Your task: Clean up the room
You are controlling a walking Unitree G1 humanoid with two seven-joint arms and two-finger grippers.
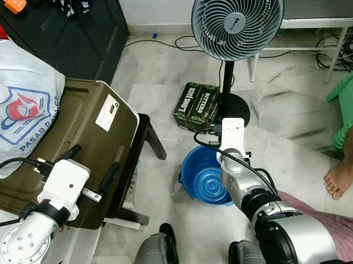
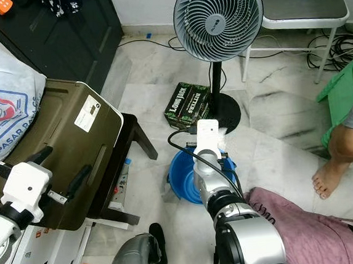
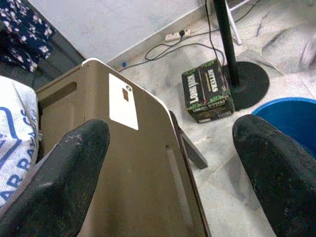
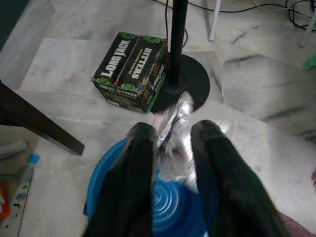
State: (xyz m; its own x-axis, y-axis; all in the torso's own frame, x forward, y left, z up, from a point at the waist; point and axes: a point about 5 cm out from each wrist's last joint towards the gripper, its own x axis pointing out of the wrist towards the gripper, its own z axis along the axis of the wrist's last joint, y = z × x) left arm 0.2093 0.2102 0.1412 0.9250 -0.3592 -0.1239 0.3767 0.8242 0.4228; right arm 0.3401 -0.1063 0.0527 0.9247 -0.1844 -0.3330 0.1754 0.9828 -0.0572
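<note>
My right gripper [image 4: 173, 148] has let go of a crinkled clear plastic wrapper [image 4: 173, 129] over the far rim of the blue basin [image 4: 173, 210]. My left gripper [image 3: 173, 168] hangs spread above the brown case [image 3: 133, 163].

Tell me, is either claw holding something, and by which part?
The right gripper holds nothing; it has let go of a crinkled clear plastic wrapper above the blue basin. The left gripper holds nothing.
</note>
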